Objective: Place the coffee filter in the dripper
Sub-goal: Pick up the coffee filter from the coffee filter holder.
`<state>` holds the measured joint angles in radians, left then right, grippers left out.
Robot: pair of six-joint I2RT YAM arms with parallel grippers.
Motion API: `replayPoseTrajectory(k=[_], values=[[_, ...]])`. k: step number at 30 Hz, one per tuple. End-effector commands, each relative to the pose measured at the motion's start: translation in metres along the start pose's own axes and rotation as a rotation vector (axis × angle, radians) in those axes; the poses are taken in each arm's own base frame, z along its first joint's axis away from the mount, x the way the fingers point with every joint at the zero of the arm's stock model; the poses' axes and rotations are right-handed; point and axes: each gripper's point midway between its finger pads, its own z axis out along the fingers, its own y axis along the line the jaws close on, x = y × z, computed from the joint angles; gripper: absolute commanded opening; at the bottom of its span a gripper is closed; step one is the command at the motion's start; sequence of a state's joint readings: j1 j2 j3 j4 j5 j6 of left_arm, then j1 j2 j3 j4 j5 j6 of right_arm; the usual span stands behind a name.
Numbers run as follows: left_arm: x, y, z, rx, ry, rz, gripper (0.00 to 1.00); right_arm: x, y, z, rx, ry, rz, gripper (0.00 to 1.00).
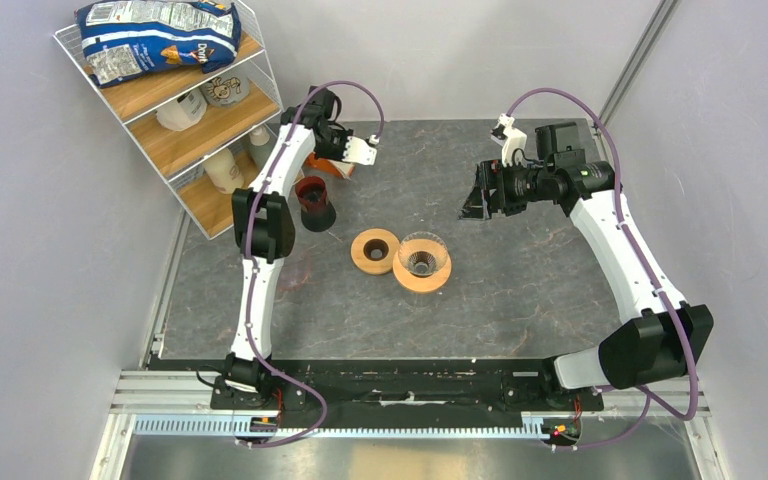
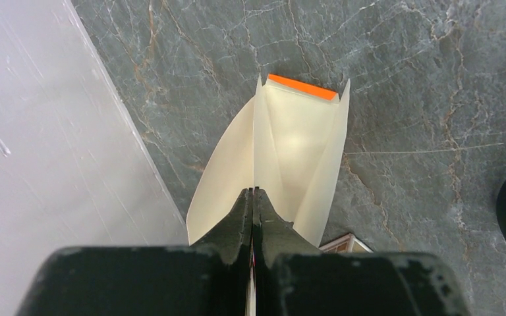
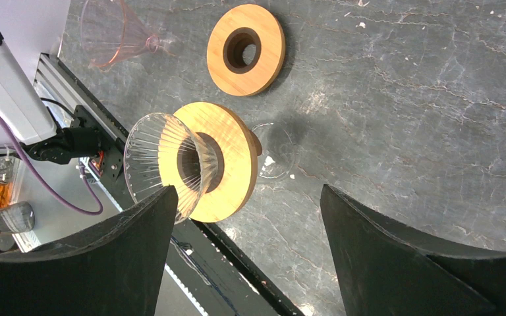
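Note:
My left gripper (image 1: 368,150) is at the back left of the table, shut on the cream-white coffee filter (image 2: 283,145), whose paper flaps spread out ahead of the closed fingers (image 2: 253,210). An orange edge of the filter packet (image 2: 302,87) shows past the filter's far end. The dripper (image 1: 422,257), a clear glass cone in a wooden ring collar, stands at the table's middle. It also shows in the right wrist view (image 3: 171,161). My right gripper (image 1: 478,195) hangs open and empty above the table, to the right of the dripper and behind it (image 3: 248,191).
A bare wooden ring (image 1: 375,250) lies just left of the dripper, also in the right wrist view (image 3: 245,49). A dark cup (image 1: 313,203) stands by the left arm. A wire shelf (image 1: 180,110) with a chip bag fills the back left corner. A pinkish clear funnel (image 3: 115,29) lies beyond the ring.

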<state>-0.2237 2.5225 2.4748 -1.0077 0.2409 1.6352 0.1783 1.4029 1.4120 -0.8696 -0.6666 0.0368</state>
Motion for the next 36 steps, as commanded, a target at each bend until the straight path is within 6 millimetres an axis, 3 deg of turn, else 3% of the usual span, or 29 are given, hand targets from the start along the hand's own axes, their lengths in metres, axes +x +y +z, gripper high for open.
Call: replayPoseTrajectory(k=[1,10,17,23,25,28,32,36], values=[[-0.02,0.04,-0.07,-0.127,-0.031,0.086,0.02,-0.021,0.011,-0.007,-0.038,-0.07,-0.037,0.87],[-0.051,0.06,-0.137,-0.232,-0.096,0.119,0.02,-0.03,0.018,-0.01,-0.06,-0.1,-0.067,0.89],[-0.115,0.069,-0.221,-0.349,-0.292,0.098,0.02,-0.072,0.026,-0.032,-0.006,-0.272,-0.212,0.97],[-0.207,0.027,-0.303,-0.344,-0.589,0.125,0.02,-0.12,0.047,-0.063,0.025,-0.513,-0.473,0.97],[-0.237,0.004,-0.322,-0.331,-0.648,0.19,0.02,-0.133,0.055,-0.071,0.034,-0.578,-0.558,0.97],[-0.272,-0.026,-0.335,-0.297,-0.711,0.27,0.02,-0.146,0.071,-0.076,0.049,-0.632,-0.663,0.97],[-0.313,-0.044,-0.36,-0.298,-0.805,0.327,0.02,-0.14,0.096,-0.07,0.01,-0.631,-0.804,0.97],[-0.34,-0.057,-0.374,-0.299,-0.847,0.39,0.02,-0.129,0.115,-0.064,-0.023,-0.623,-0.902,0.97]])
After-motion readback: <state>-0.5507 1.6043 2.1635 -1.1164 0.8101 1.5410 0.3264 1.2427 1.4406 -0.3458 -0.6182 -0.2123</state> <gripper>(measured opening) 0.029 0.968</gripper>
